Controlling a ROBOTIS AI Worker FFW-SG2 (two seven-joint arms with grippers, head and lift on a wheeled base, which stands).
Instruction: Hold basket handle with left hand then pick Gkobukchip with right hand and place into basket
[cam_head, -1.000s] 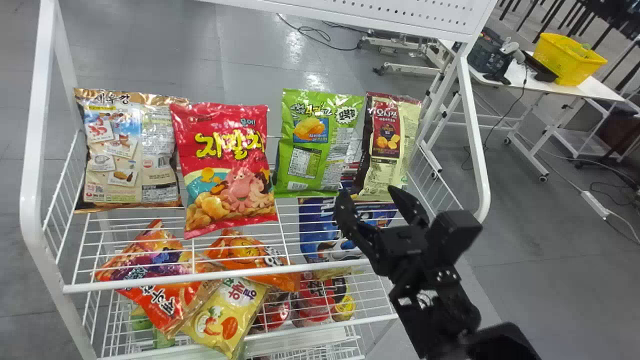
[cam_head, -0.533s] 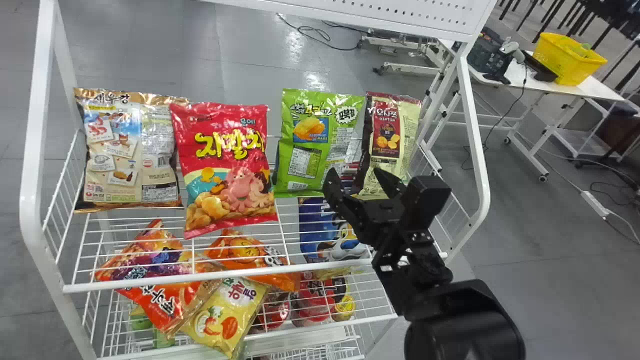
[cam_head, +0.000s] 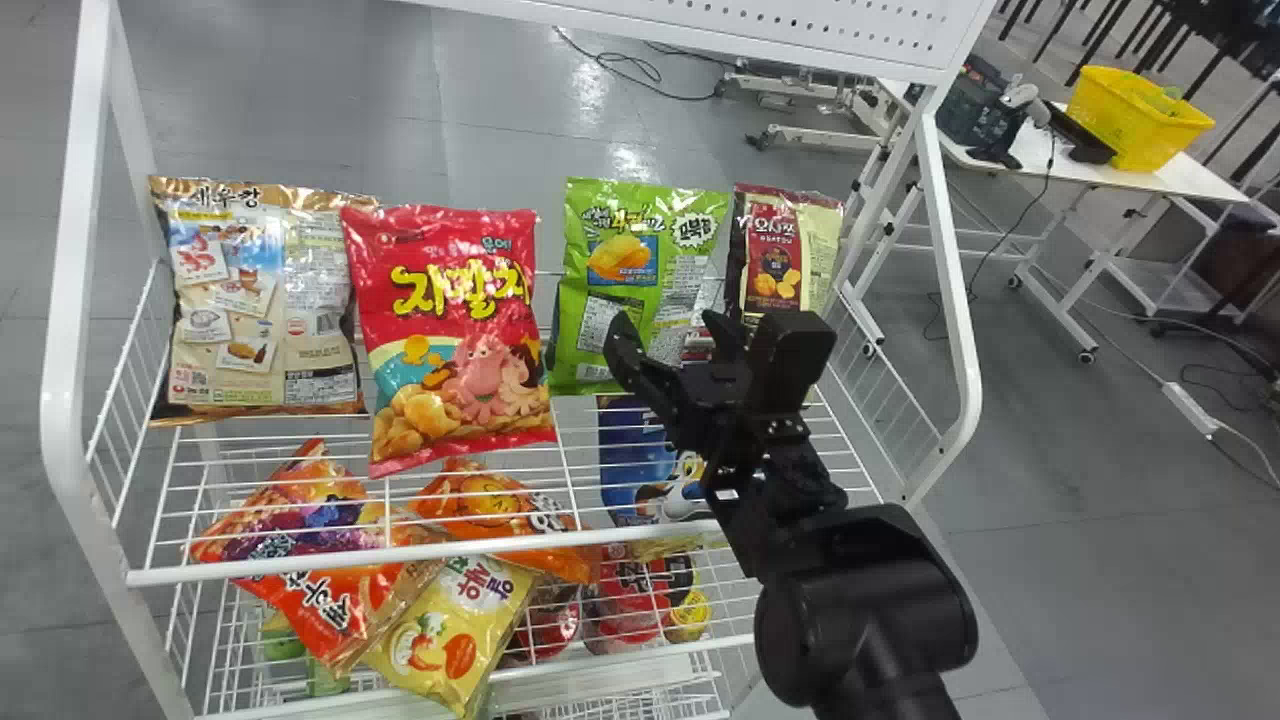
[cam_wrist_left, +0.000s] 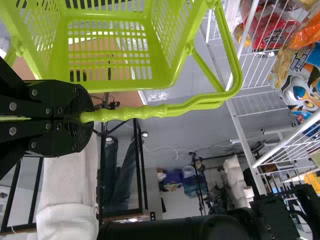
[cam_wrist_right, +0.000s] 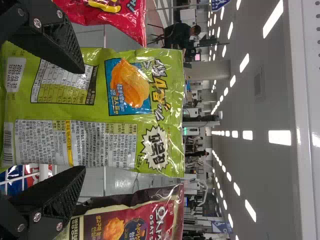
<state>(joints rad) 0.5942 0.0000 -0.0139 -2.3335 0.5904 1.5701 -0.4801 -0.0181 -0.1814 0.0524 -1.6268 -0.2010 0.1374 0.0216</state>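
Currently the right hand (cam_head: 665, 335) is spread wide with nothing in its grip, at the upper level of a white metal rack with wire shelves (cam_head: 66, 300). Straight ahead of it stands the Gkobukchip, a glossy green foil bag (cam_head: 600, 275), upright with its printed panel facing the hand. The two black fingers lie across the near side of the bag, one toward each side edge, and whether they touch it I cannot tell. Just to the right of the hand is a maroon and cream foil bag (cam_head: 775, 250); to its left is a bright red bag with a pink octopus (cam_head: 450, 335), and farther left a beige and gold bag (cam_head: 250, 300). Below the hand, under the upper wires, lies a blue bag (cam_head: 630, 460). Lower and to the left are an orange bag (cam_head: 495, 505) and a yellow bag (cam_head: 455, 625).

The left hand (cam_wrist_left: 80, 119) is clenched on the basket handle (cam_wrist_left: 135, 112), a lime-green plastic bar. The lime-green slatted basket (cam_wrist_left: 115, 86) hangs right beside that hand, joined to the handle.

Well off to the right of the right hand, a yellow plastic basket (cam_head: 1130, 120) sits on a white desk (cam_head: 1195, 178).
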